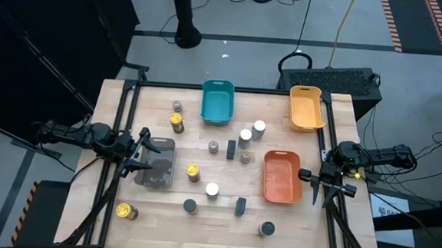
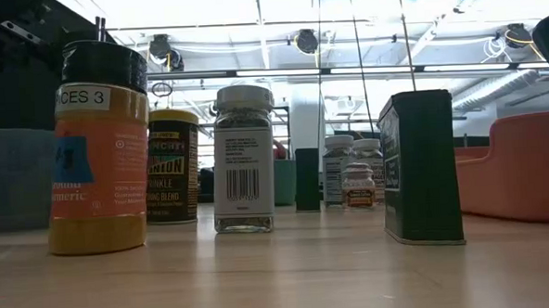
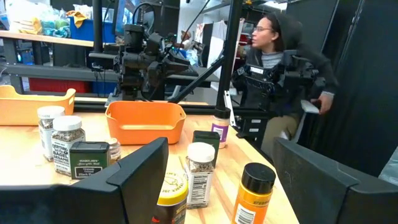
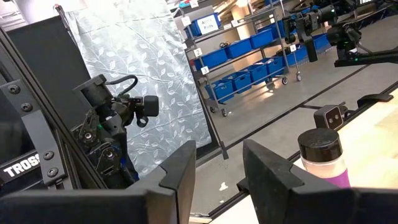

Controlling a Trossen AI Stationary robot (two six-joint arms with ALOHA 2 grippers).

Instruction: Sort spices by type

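The yellow turmeric jar (image 2: 96,148) stands closest in the low view. The other spices (image 1: 231,149) are scattered mid-table between the trays (image 1: 282,175). The left gripper (image 1: 144,152) is wide open above the grey tray (image 1: 155,171), holding nothing. The right gripper (image 1: 313,185) seems half open and empty, beside the orange tray.

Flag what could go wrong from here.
The small white-topped jar stands close beside the pale-topped jar mid-table; fingers reaching for one may topple the other. The yellow-topped jar sits near the wooden table's front-left corner; a nudge could send it off. The left gripper and right gripper hover open at the sides.
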